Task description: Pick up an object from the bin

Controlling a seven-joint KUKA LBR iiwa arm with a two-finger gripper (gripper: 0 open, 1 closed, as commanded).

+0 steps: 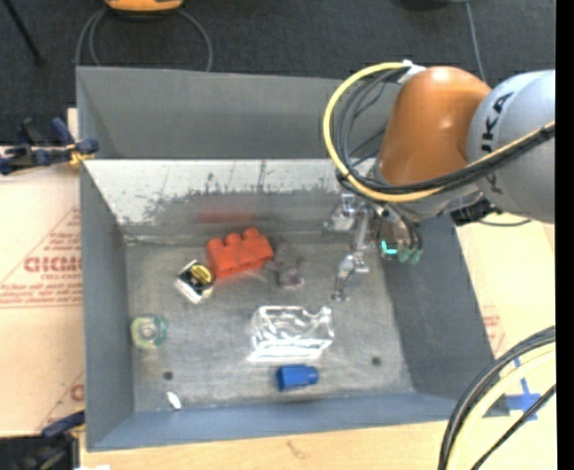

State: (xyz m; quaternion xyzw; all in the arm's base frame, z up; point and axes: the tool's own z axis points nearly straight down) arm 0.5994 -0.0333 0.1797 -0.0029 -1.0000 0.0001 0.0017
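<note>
My gripper point(350, 262) hangs in the right part of the bin, near the back wall, under the orange wrist cover. Just to its left a small grey-purple lump point(289, 272) lies on the floor. A crumpled clear plastic packet point(289, 328) lies below and to the left of the gripper, near the bin's middle. A red toy brick point(238, 253) sits further left, beside the grey lump. The gripper touches none of these.
A small yellow, black and white piece point(196, 280) lies left of the red brick. A blue block point(296, 377) rests near the front wall, a clear greenish round thing point(149, 332) at the left, and a tiny white bit point(172, 399) in the front left corner.
</note>
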